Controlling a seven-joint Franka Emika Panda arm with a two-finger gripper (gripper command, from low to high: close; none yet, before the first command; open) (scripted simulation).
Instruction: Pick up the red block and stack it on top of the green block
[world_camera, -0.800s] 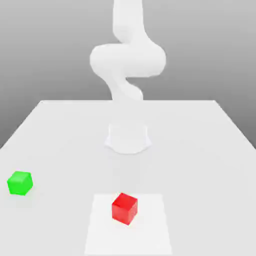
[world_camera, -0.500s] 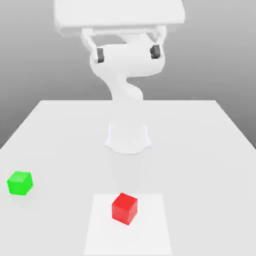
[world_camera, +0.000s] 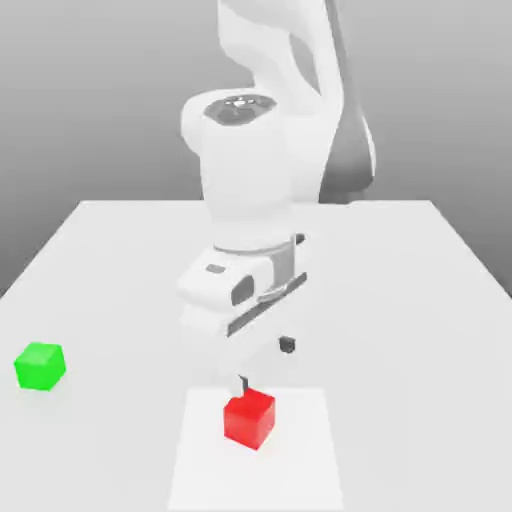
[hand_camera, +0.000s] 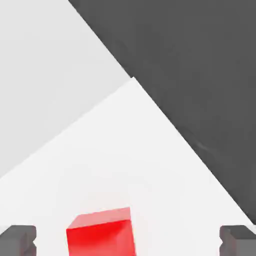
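In the exterior view, the red block sits on a paler square patch of the white table, toward the near edge. The gripper hangs just above and behind it, jaws spread wide and holding nothing. The green block rests well apart, toward the exterior view's left.

In the hand view, the red block lies between the two dark fingertips, nearer one, touching neither.
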